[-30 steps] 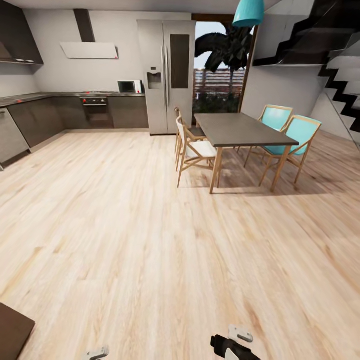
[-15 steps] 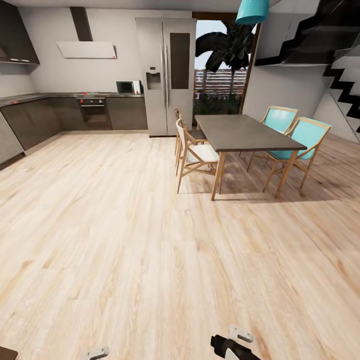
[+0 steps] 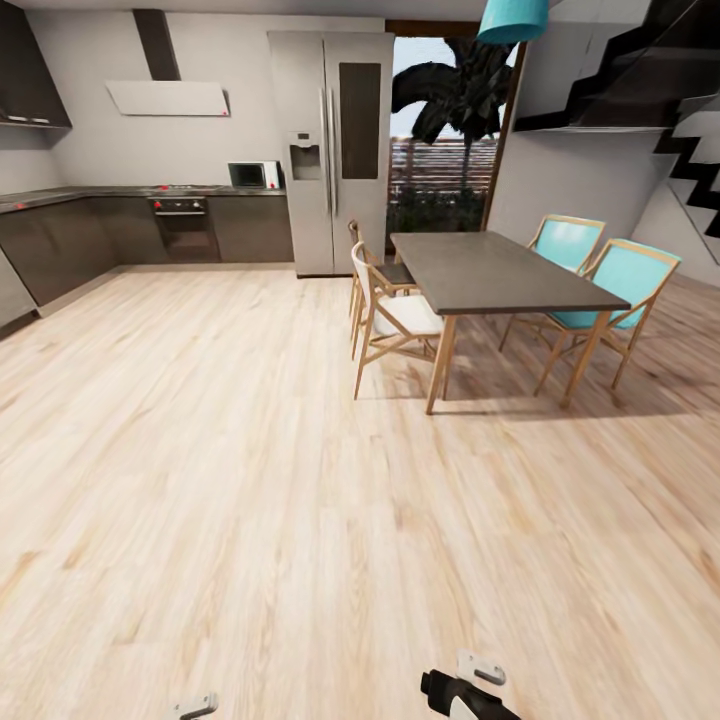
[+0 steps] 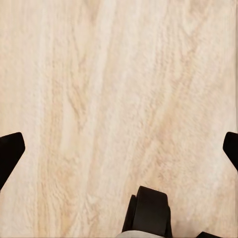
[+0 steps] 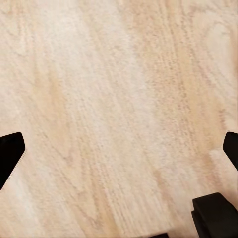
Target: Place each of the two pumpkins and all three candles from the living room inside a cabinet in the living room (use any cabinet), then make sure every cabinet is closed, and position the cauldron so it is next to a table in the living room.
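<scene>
The pumpkins, candles, cabinet and cauldron are out of view. In the left wrist view my left gripper [image 4: 119,153] is open over bare pale wood floor, its dark fingertips [image 4: 10,151] far apart with nothing between them. My right gripper [image 5: 119,153] is likewise open over the floor, holding nothing. Parts of both arms peek in at the bottom edge of the head view, the left arm [image 3: 195,707] and the right arm [image 3: 468,690]. A grey-topped table [image 3: 495,270] on wooden legs stands ahead to the right.
A white-seated chair and a dark-seated chair stand on the table's near-left side, two turquoise chairs [image 3: 610,285] on its far side. A steel fridge [image 3: 330,150] and grey kitchen units [image 3: 120,225] line the back wall. A dark staircase [image 3: 660,70] rises at right. Wide wood floor [image 3: 250,480] lies ahead.
The whole head view has shifted, so the camera has moved: the table and chairs look nearer, and a dark corner at the bottom left has left the picture. Both grippers stay low.
</scene>
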{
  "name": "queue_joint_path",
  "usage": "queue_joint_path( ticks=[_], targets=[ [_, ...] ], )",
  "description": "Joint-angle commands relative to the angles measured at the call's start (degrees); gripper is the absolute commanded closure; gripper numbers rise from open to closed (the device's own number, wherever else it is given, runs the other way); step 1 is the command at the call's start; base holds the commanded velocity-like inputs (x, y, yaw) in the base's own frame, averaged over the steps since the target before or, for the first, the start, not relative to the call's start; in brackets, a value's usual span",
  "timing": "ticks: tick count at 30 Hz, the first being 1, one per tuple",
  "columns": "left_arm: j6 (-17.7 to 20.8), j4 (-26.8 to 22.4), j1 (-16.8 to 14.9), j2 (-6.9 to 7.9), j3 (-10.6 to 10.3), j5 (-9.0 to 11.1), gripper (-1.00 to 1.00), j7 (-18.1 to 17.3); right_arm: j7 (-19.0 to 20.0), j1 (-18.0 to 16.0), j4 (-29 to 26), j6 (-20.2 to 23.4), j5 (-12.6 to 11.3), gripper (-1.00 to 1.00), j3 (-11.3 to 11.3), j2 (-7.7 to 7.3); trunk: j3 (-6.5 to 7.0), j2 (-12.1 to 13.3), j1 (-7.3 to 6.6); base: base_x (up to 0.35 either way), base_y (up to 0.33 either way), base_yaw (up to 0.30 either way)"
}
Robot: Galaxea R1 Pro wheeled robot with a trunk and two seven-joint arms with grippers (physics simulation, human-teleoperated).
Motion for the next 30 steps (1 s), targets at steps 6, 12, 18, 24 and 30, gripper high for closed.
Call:
queue_joint_path(
  ticks=[6, 12, 18, 24, 30],
  targets=[
    [-0.04, 0.0, 0.0, -0.03, -0.01, -0.02, -1.0, 0.0, -0.07, 0.0, 0.0, 0.31, 0.01, -1.0, 0.0, 0.01, 0.0, 0.0, 0.0, 0.059, 0.0, 0.009],
    [-1.01, 0.0, 0.05, -0.03, -0.01, -0.02, -1.0, 0.0, -0.08, 0.0, 0.0, 0.39, 0.06, -1.0, 0.08, 0.01, 0.0, 0.0, 0.0, 0.005, 0.0, 0.191],
    [-1.15, 0.0, 0.07, -0.03, -0.03, -0.02, -1.0, 0.0, -0.08, 0.0, 0.0, 0.46, 0.07, -1.0, 0.09, 0.01, 0.0, 0.0, 0.0, 0.0, 0.0, 0.285],
    [-1.16, 0.0, 0.09, -0.03, -0.04, -0.02, -1.0, 0.0, -0.08, 0.0, 0.0, 0.47, 0.09, -1.0, 0.09, 0.03, 0.0, 0.0, 0.0, 0.0, 0.0, 0.29],
    [-1.16, 0.0, 0.09, -0.07, -0.05, -0.02, -1.0, 0.0, -0.08, 0.0, 0.0, 0.5, 0.09, -1.0, 0.09, 0.09, 0.0, 0.0, 0.0, 0.0, 0.0, 0.291]
  ],
)
